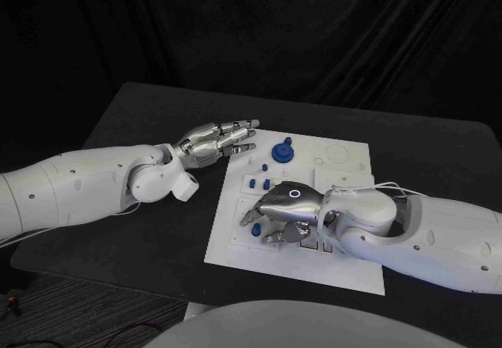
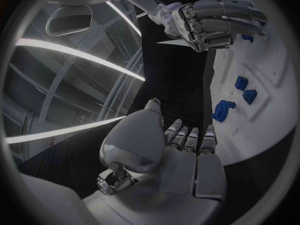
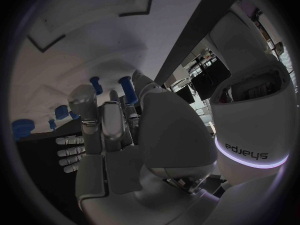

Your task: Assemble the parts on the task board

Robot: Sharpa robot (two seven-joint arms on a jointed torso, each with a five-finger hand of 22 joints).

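The left hand [image 1: 217, 140] hovers at the far left corner of the white task board [image 1: 345, 156], fingers stretched out side by side and holding nothing, with the round blue gear-like part [image 1: 282, 152] just beyond its fingertips and small blue pegs [image 1: 262, 179] standing in the board a little nearer the robot. Over the board's middle, the right hand [image 1: 284, 210] sits palm down with fingers curled toward the plate beside a blue peg [image 1: 256, 230] — whether it pinches anything I cannot tell. My judgement: the step in hand is a pick or seating there, best done slowly — peg kept upright, neighbours unbrushed.
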